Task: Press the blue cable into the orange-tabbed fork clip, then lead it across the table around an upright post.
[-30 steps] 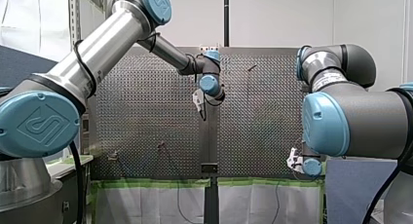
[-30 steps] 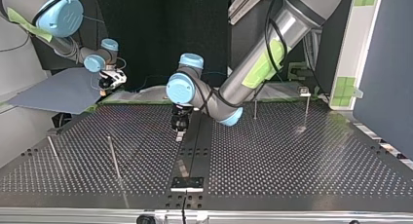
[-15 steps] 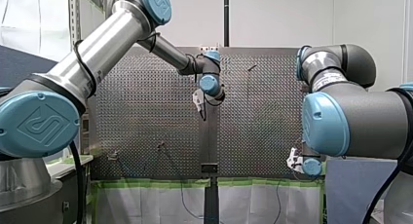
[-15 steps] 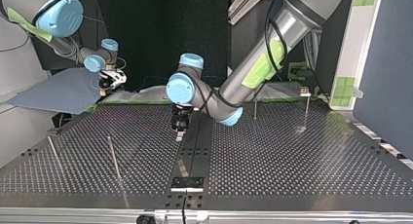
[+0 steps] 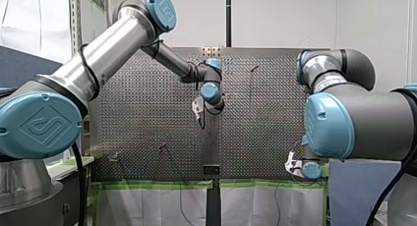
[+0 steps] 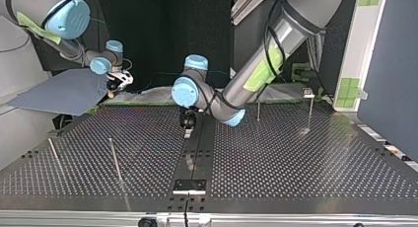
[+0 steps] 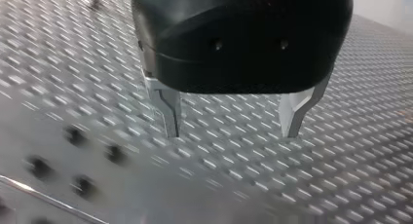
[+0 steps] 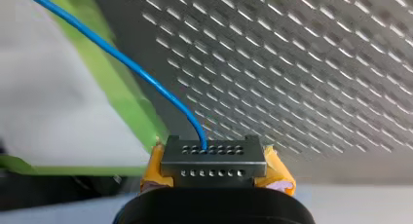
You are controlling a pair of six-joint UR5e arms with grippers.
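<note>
table (image 6: 296, 158): perforated metal, a dark centre strip (image 6: 197, 153) running near to far; thin upright posts (image 6: 115, 160) at left and right in the top view
my left gripper (image 7: 234, 134): black body, bare metal fingers (image 7: 168, 112) spread wide, nothing between them; low over the table beside the centre strip
my right gripper (image 8: 214, 158): yellow pads (image 8: 277, 173) apart, either side of a dark grey block that the blue cable (image 8: 141, 73) runs into; by the table's far left edge in the top view
blue cable: thin, bright blue; leaves the block, curves over the green tape (image 8: 124, 102) on the table's edge
room: white wall beyond the table in the front view; dark backdrop in the top view
</note>
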